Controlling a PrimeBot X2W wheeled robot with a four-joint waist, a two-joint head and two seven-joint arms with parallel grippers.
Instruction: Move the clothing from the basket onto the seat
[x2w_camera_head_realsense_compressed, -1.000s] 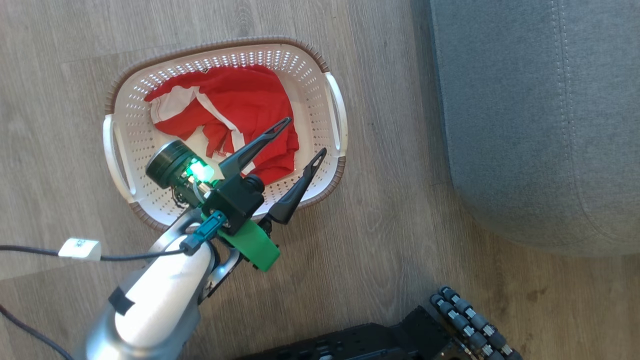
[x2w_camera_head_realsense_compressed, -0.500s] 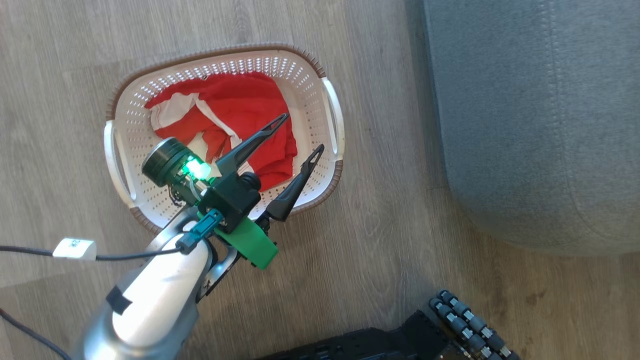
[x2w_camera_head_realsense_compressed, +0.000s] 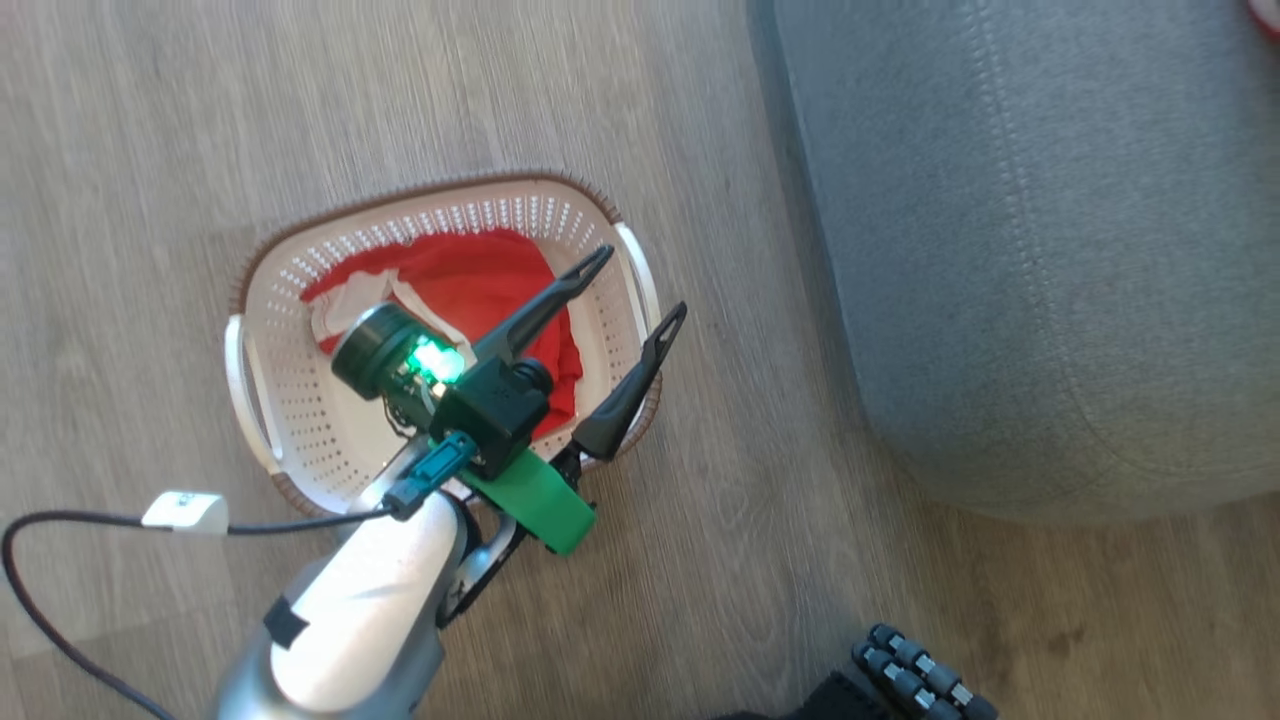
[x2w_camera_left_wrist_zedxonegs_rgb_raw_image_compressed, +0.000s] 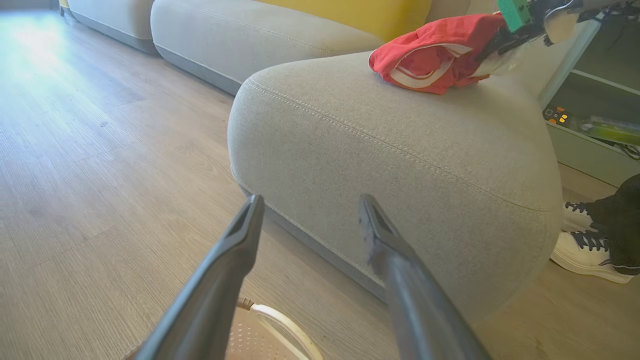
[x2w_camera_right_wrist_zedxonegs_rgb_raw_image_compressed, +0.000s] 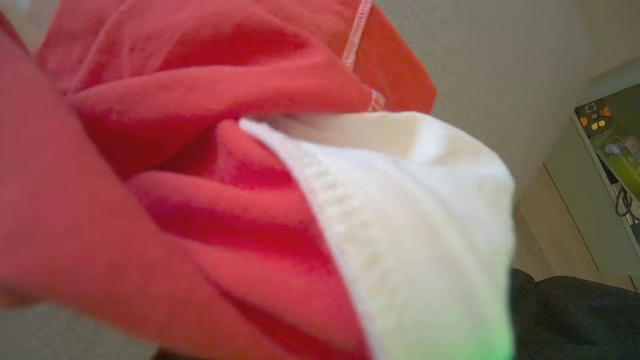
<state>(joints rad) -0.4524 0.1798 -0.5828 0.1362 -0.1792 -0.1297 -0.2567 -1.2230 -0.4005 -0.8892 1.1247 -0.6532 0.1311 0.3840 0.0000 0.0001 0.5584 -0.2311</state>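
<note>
Your left hand (x2w_camera_head_realsense_compressed: 642, 280) hangs over the basket (x2w_camera_head_realsense_compressed: 300, 270), above its right-hand end. The two dark fingers are spread wide with nothing between them. One fingertip lies over the basket's inside and the other just past its right handle (x2w_camera_head_realsense_compressed: 640, 275).

A red garment (x2w_camera_head_realsense_compressed: 490, 285) with white bands lies crumpled inside the basket, towards its far side, and your left wrist covers part of it. The basket stands on the wooden floor (x2w_camera_head_realsense_compressed: 150, 150). The seat (x2w_camera_head_realsense_compressed: 1000, 250), grey with a line of pale stitching, is to the basket's right, with a strip of floor between them.

In the left wrist view, the basket's white handle (x2w_camera_left_wrist_zedxonegs_rgb_raw_image_compressed: 287, 327) shows at the bottom edge. The seat's rounded end rises just beyond it. The other red garment (x2w_camera_left_wrist_zedxonegs_rgb_raw_image_compressed: 430, 57), with white stripes, lies bunched on top of the seat, well apart from the basket.

Your right hand (x2w_camera_left_wrist_zedxonegs_rgb_raw_image_compressed: 495, 44) is at that garment, below the arm's green bracket (x2w_camera_left_wrist_zedxonegs_rgb_raw_image_compressed: 515, 12). In the right wrist view, red and white cloth presses close to the lens and hides the fingers. You cannot tell whether that hand is gripping or spread.

A person's white shoes (x2w_camera_left_wrist_zedxonegs_rgb_raw_image_compressed: 590, 245) stand on the floor past the seat, on the side away from the basket. A dark cable with a white tag (x2w_camera_head_realsense_compressed: 185, 510) hangs from your left hand near the basket's front left corner.
</note>
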